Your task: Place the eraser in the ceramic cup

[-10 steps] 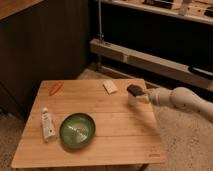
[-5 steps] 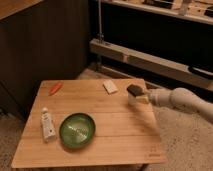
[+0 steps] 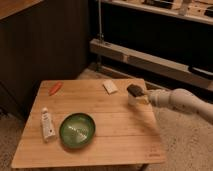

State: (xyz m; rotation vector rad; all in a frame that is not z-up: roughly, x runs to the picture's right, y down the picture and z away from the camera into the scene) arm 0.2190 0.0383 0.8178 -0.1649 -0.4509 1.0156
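Wooden tabletop (image 3: 117,127); dark brown oblong eraser (image 3: 134,90) over small white ceramic cup (image 3: 135,101); pincer (image 3: 146,98) alongside, grip cannot be told; best centred before any release.

1 wooden counter (image 3: 115,147). 6 loose things at it, 1 of each kind:
- 1 eraser (image 3: 135,90), dark top.
- 1 ceramic cup (image 3: 134,102), white, small.
- 1 green bowl (image 3: 77,130), round; so 2 open vessels incl. cup.
- 1 tube (image 3: 47,124), whitish, lying flat.
- 1 orange-red oblong item (image 3: 55,88), kind unclear.
- 1 pale flat rect. piece (image 3: 110,87).

Robot: 1 arm (image 3: 185,102), light grey, w/ 1 pincer (image 3: 144,98) at counter's right edge, just beside cup & eraser.

Bkgd: 1 pale horiz. beam (image 3: 150,62), 1 thin upright post (image 3: 99,20).
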